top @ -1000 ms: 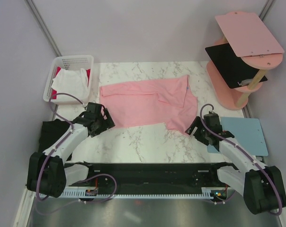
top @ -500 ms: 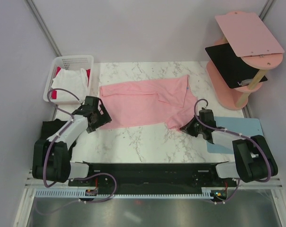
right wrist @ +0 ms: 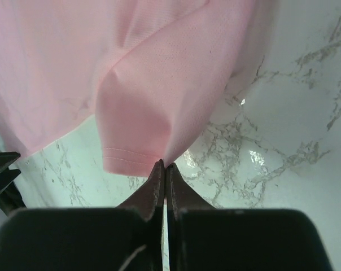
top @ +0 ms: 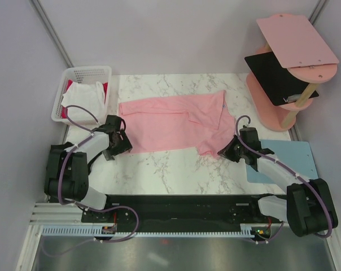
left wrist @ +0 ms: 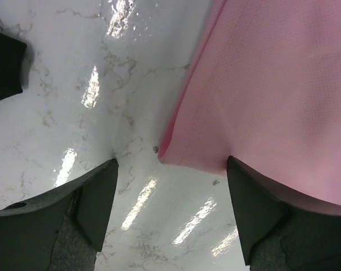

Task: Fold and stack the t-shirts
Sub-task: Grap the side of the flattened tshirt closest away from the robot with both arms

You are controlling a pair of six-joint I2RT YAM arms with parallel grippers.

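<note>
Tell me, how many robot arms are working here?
2. The left white-and-black robot arm reaches to the light pink cloth shirt's left edge, fingers open; the right one has fingers shut on the shirt's near right corner.

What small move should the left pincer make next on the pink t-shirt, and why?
Probably close the left pincer: its fingers stand open, and a corner of the pink t-shirt lies between them, not yet pinched. The right pincer is shut at the sleeve hem.
</note>
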